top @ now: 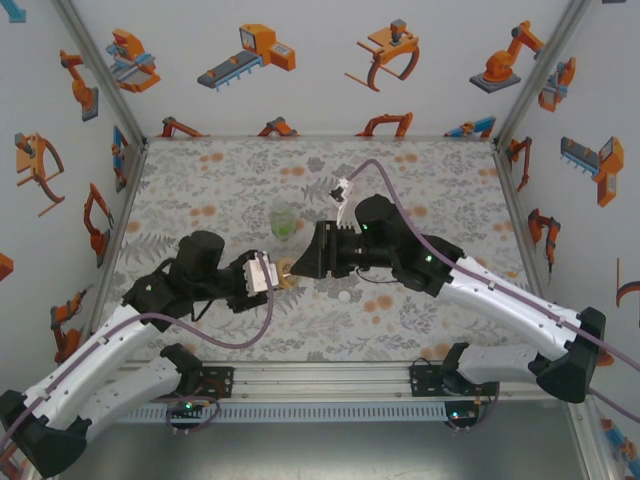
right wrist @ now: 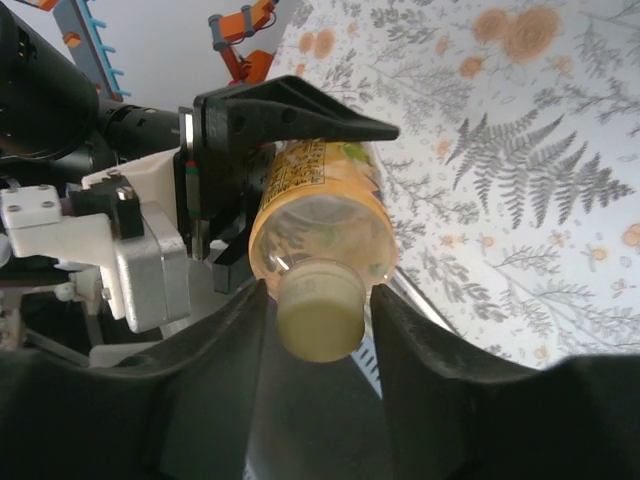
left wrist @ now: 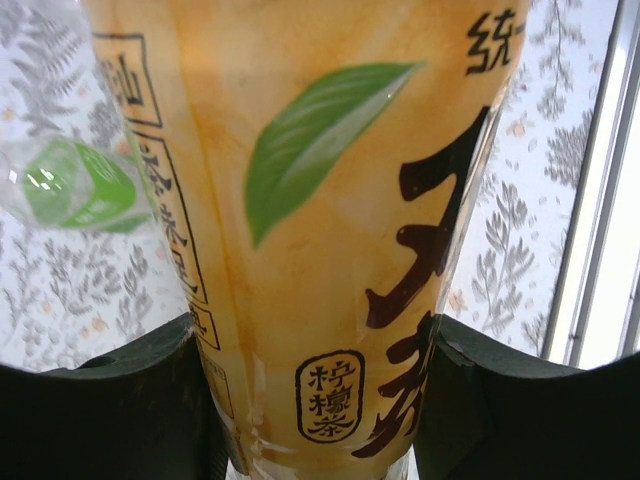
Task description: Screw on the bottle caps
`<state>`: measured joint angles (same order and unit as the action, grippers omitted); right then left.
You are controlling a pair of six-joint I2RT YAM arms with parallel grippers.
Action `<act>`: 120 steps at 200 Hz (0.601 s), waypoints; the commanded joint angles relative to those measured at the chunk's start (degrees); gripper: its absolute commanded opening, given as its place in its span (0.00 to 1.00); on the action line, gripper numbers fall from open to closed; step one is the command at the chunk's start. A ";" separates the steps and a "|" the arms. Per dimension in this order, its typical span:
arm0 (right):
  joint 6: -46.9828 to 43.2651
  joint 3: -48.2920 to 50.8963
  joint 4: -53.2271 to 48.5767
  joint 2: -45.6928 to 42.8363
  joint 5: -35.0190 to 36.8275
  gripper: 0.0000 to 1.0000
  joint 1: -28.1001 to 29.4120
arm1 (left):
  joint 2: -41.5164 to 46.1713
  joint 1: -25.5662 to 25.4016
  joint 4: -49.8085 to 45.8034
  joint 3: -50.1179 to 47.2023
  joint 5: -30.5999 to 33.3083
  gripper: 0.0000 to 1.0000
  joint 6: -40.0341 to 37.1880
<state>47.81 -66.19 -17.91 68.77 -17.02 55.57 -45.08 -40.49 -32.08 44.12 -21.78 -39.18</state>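
Item: yellow-orange bottle (left wrist: 330, 250). Held sideways above table, clamped by left gripper (left wrist: 315, 335). Pale yellow cap (right wrist: 320, 325) seated on neck, flanked by right gripper (right wrist: 318, 300), jaws slightly parted, narrow gaps seen. Risk: cap judged under-tightened or cross-threaded; slippage expected if regripped off-centre.

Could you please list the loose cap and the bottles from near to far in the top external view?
loose white cap → yellow-orange bottle → green bottle → colourless bottle
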 commanded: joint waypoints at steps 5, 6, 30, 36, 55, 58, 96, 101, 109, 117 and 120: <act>-4.15 -3.63 -1.13 -0.40 0.77 0.56 0.61 | -0.02 -0.13 5.27 0.55 -2.52 0.00 0.95; -4.54 -3.74 -1.28 -0.44 0.90 0.56 0.60 | -0.01 -0.16 5.27 0.54 -2.54 0.00 0.95; -12.39 -5.24 -4.08 -2.20 3.58 0.62 0.57 | -0.28 -0.12 5.27 0.68 -2.90 0.00 0.87; -14.31 -5.60 -4.44 -2.69 3.97 0.62 0.63 | -0.36 -0.18 5.26 0.63 -3.07 0.00 0.86; -20.79 -6.76 -5.48 -3.55 4.97 0.63 0.65 | -0.61 -0.13 5.27 0.69 -3.32 0.00 0.88; -21.77 -7.02 -5.67 -3.63 4.97 0.63 0.64 | -0.61 -0.14 5.27 0.64 -3.35 0.00 0.94; -38.11 -9.39 -6.63 -3.89 2.12 0.63 0.66 | -0.78 -0.14 5.26 0.54 -3.53 0.00 0.86; -40.37 -9.47 -6.54 -3.99 1.57 0.62 0.65 | -0.74 -0.12 5.26 0.55 -3.59 0.00 0.90; -44.28 -9.57 -6.44 -4.20 0.40 0.62 0.62 | -0.72 -0.12 5.27 0.53 -3.69 0.00 0.88; -47.79 -9.64 -6.38 -4.43 -1.07 0.62 0.66 | -0.72 -0.16 5.27 0.57 -3.79 0.00 0.95; -49.26 -9.65 -6.37 -4.49 -1.58 0.62 0.62 | -0.75 -0.18 5.25 0.58 -3.86 0.00 0.95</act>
<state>14.79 -74.30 -23.62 65.63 -14.76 55.96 -45.87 -40.49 -27.83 44.12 -23.70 -39.07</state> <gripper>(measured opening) 0.624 0.549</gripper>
